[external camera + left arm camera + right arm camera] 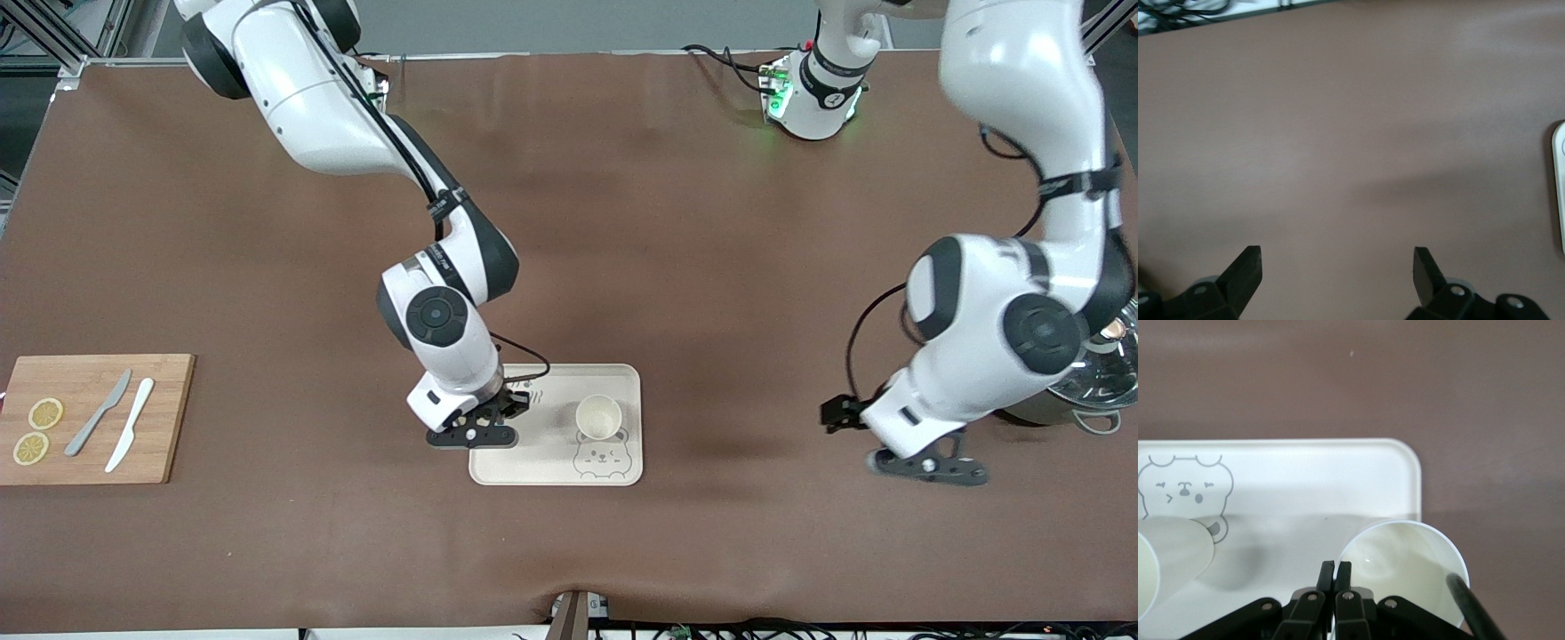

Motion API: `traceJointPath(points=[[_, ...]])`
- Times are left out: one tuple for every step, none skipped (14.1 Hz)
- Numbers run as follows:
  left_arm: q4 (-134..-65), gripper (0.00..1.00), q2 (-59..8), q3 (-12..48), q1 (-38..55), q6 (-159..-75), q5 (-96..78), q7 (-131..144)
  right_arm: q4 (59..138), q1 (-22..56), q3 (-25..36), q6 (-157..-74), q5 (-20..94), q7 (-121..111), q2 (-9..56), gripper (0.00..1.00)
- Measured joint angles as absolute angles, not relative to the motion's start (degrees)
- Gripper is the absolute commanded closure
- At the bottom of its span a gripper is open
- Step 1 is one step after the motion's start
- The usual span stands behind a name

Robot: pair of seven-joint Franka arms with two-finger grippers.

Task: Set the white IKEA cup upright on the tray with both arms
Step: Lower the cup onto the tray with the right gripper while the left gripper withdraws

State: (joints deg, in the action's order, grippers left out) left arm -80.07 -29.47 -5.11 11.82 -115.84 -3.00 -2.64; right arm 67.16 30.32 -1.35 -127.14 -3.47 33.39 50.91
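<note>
The cream tray (622, 384) with the bear face lies near the table's front middle. One white cup (597, 416) stands upright on it, mouth up, just above the bear print. My right gripper (480, 425) is over the tray's edge toward the right arm's end. In the right wrist view its fingers (1336, 568) are shut on the rim of a second white cup (1405, 553) over the tray (1305, 460); the first cup (1171, 553) stands beside it. The held cup is hidden under the hand in the front view. My left gripper (925, 467) (1338, 257) is open and empty over bare table.
A wooden cutting board (169, 418) with two lemon slices (44, 413), a grey knife (100, 412) and a white knife (131, 436) lies at the right arm's end. A steel pot (1098, 382) stands at the left arm's end. The tray's edge shows in the left wrist view (1558, 187).
</note>
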Motion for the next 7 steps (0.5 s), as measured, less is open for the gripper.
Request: traceJointPath(points=[[-82.88, 0.0, -26.3, -4.74, 10.42, -115.8, -3.14, -3.64, 66.67, 30.91, -1.35, -127.34, -3.47, 34.05, 51.88, 1.0], [-85.74, 0.0, -23.16, -4.53, 9.42, -115.75, -3.3, -4.31, 66.22, 31.37, -1.34, -127.51, -3.47, 34.6, 52.71, 1.0], [-88.45, 0.0, -20.14, -4.44, 8.93, -115.65, -3.45, -4.52, 65.74, 31.74, -1.31, -127.66, -3.49, 34.89, 53.38, 1.0], [-90.69, 0.0, -17.22, -4.39, 8.84, -115.11, -3.54, -4.52, 65.33, 32.02, -1.15, -127.58, -3.53, 34.98, 53.57, 1.0], [-92.04, 0.0, -14.6, -4.28, 8.88, -113.15, -3.57, -4.51, 65.16, 32.11, -1.14, -127.55, -3.52, 35.05, 53.62, 1.0], [-92.62, 0.0, -12.26, -4.15, 8.93, -110.28, -3.58, -4.51, 65.1, 32.14, -1.14, -127.59, -3.52, 35.09, 53.7, 0.92], [-92.84, 0.0, -10.07, -4.09, 8.93, -107.72, -3.58, -4.51, 65.07, 32.15, -1.13, -127.59, -3.52, 35.13, 53.72, 0.67]])
